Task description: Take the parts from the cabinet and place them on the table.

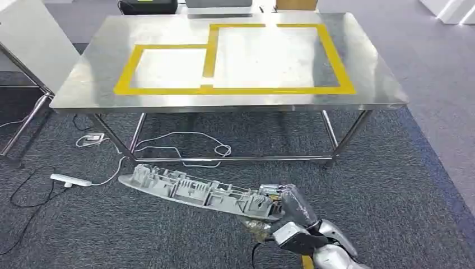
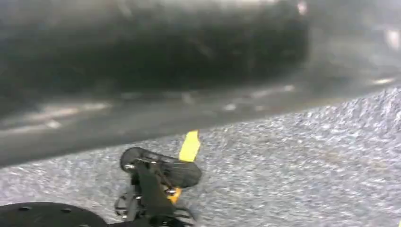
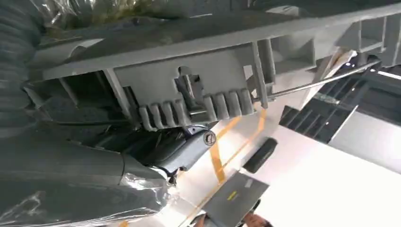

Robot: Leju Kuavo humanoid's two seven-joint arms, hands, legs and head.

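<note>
Head view: the right hand grips one end of a long grey ribbed part above carpet, short of the steel table (yellow tape outlines on top). The left hand's state I cannot tell.

Probably a robot test lab: steel table marked with yellow tape, grey carpet, loose cables.
</note>
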